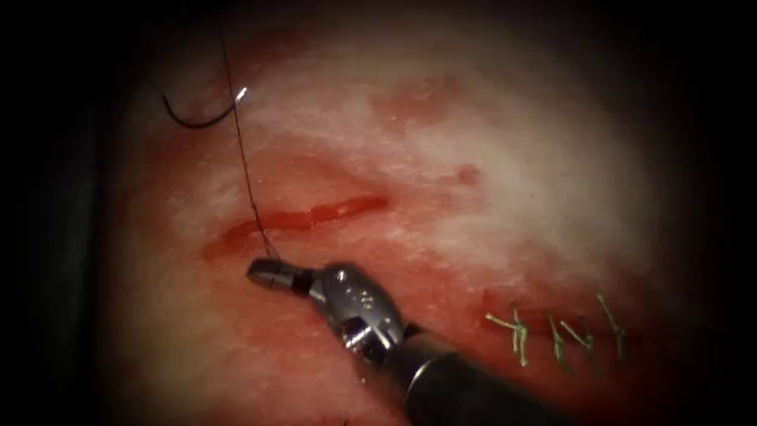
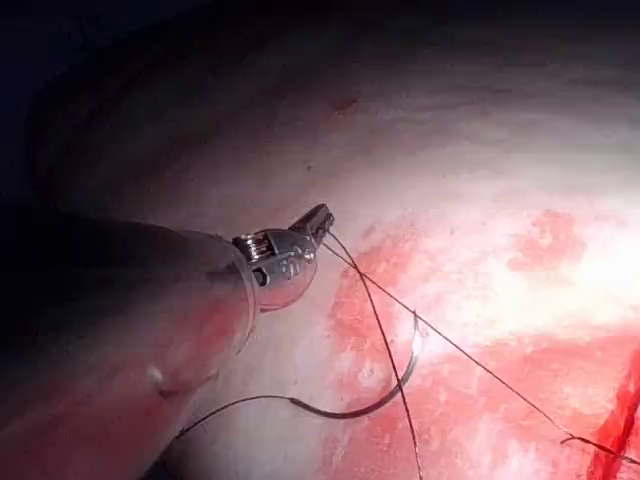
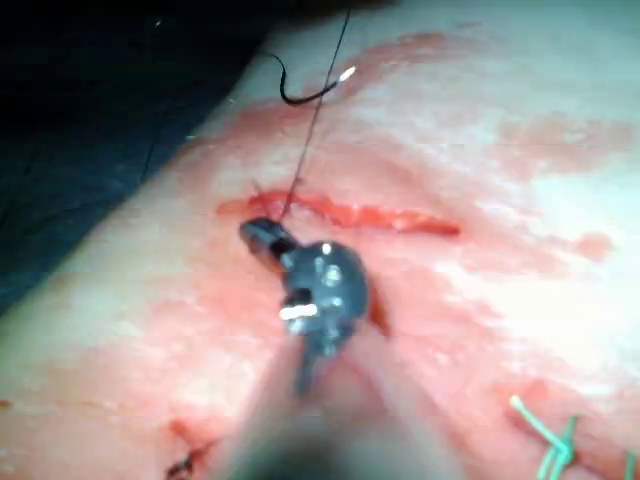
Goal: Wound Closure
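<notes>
One curved needle [image 1: 197, 120] lies free on the tissue [image 1: 489, 181] at upper left of the endoscope frame, left of the cut [image 1: 300, 219], not in the tissue. It looks thin, stiff and slippery; mid-curve seems the surest grip. In its wrist view the left hand [image 2: 318, 222] is closed on the fine, limp thread [image 1: 244, 170]. Lower centre, the right hand [image 1: 264, 273], closed, pinches the thread beside the cut. Green cut ends of thread [image 1: 556, 331] sit at lower right.

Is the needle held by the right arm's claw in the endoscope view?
No. The needle lies free on the tissue, far from the cut, while the right arm's claw is shut on the thread.
</notes>
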Robot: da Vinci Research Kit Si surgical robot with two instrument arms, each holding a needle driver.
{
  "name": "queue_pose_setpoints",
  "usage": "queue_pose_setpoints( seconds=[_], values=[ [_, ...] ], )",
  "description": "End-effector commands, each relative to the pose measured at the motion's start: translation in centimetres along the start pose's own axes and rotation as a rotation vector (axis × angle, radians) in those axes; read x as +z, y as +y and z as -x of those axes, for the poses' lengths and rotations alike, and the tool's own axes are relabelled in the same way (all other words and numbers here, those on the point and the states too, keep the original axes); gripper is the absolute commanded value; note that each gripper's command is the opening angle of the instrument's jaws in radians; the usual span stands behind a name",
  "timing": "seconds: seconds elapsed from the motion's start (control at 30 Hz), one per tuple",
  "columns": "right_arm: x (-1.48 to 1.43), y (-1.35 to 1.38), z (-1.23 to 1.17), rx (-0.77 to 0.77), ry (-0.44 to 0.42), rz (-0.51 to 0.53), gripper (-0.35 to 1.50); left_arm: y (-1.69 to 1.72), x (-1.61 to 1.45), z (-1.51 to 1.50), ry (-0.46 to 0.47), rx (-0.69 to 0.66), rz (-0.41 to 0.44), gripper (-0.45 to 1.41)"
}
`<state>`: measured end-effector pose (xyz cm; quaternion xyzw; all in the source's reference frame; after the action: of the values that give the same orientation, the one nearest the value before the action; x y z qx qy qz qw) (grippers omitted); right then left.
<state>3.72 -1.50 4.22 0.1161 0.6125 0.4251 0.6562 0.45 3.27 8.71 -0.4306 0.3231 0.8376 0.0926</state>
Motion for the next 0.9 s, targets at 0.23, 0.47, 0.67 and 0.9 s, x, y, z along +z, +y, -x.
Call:
queue_pose_setpoints(
  seconds=[0.23, 0.47, 0.67, 0.9],
  values=[
    [0.18, 0.12, 0.0, -0.009, 0.004, 0.0, -0.35, -0.18, 0.13, 0.09, -0.032, 0.043, 0.005, -0.45],
    [0.14, 0.11, 0.09, -0.017, 0.006, -0.006, -0.35, -0.39, 0.1, 0.27, -0.075, 0.072, 0.0, -0.45],
    [0.04, -0.03, 0.09, -0.019, 0.008, -0.007, -0.35, -0.49, 0.08, 0.49, -0.098, 0.076, -0.008, -0.45],
    [-0.03, -0.07, 0.08, -0.018, 0.013, -0.006, -0.35, -0.55, 0.11, 0.59, -0.114, 0.085, -0.013, -0.45]
  ],
)
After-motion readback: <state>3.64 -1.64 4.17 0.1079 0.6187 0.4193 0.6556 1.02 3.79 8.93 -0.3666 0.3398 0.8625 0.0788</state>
